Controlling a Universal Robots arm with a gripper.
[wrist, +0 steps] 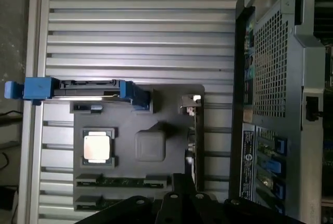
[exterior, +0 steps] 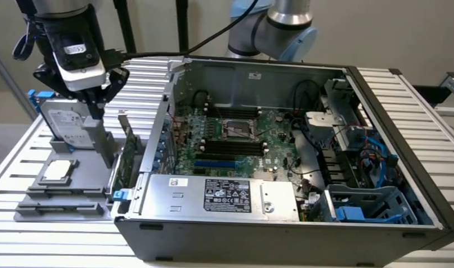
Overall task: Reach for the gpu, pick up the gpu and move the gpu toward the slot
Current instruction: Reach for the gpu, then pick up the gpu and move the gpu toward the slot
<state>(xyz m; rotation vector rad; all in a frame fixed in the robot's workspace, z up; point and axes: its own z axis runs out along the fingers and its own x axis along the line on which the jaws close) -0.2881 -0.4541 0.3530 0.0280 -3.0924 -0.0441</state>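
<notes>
The gpu (exterior: 125,152) stands on edge in a grey holder (exterior: 63,207) outside the computer case's left wall in the exterior view, its silver bracket uppermost. From above it is a thin line (wrist: 193,139) with the bracket (wrist: 191,102) at one end. My gripper (exterior: 99,113) hangs above the holder, a little to the exterior view's left of the gpu and higher than its top edge. It is shut and holds nothing, and it touches nothing. Its dark tips (wrist: 181,183) sit close beside the gpu's edge. The blue slots (exterior: 215,164) lie on the motherboard inside the case.
A silver hard drive (exterior: 66,124) in a blue frame stands upright in the holder, just behind the gripper. A small square silver chip (exterior: 57,170) lies flat on the holder. The open case (exterior: 301,237) has its power supply (exterior: 219,195) at the front and a drive cage (exterior: 368,204) at the right.
</notes>
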